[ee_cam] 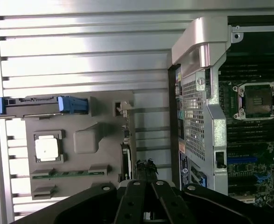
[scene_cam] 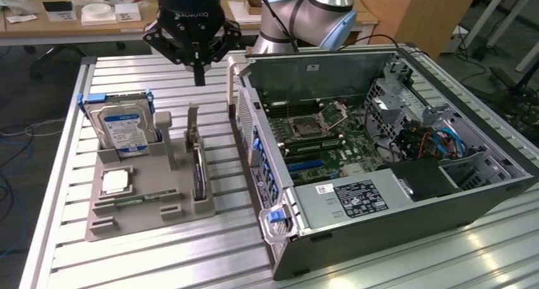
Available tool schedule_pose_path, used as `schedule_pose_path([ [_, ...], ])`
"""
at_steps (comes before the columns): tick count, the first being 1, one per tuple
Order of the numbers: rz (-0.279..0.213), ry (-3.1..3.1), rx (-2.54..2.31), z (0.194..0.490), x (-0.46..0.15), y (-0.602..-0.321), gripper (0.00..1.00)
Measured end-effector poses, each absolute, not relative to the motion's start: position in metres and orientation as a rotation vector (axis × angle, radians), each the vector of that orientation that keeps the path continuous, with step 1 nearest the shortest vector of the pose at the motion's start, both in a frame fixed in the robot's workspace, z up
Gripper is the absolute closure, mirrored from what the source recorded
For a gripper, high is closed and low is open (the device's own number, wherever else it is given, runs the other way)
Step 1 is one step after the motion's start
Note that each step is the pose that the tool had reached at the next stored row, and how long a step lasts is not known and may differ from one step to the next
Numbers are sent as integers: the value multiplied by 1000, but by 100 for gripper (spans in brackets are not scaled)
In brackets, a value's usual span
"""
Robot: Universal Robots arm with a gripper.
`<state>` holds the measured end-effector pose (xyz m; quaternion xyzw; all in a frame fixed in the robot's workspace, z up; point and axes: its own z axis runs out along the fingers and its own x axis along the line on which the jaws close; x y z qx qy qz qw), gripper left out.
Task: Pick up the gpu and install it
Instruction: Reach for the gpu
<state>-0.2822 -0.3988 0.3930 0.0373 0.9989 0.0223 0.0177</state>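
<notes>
The gpu (scene_cam: 199,174) is a thin dark card standing on edge in a slot on the exterior view's right side of a grey holder (scene_cam: 143,216). In the wrist view the gpu (ee_cam: 126,161) appears edge-on as a dark strip. My gripper (scene_cam: 199,74) hangs above the slatted table behind the holder, near the rear corner of the open computer case (scene_cam: 471,200). Its fingers are shut with nothing between them. In the wrist view the gripper (ee_cam: 146,173) sits just beside the gpu's near end, well above it.
The holder also carries a silver hard drive (scene_cam: 125,128) with blue brackets, a square processor (scene_cam: 115,180) and a green memory stick (scene_cam: 139,200). The case lies open, showing the motherboard (scene_cam: 324,134) and its socket (ee_cam: 258,100). A desk with small items stands behind the table.
</notes>
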Motion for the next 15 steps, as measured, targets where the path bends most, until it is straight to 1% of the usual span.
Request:
schedule_pose_path([
  [15, 69, 3103, 116, 393, -305, -399, 89],
])
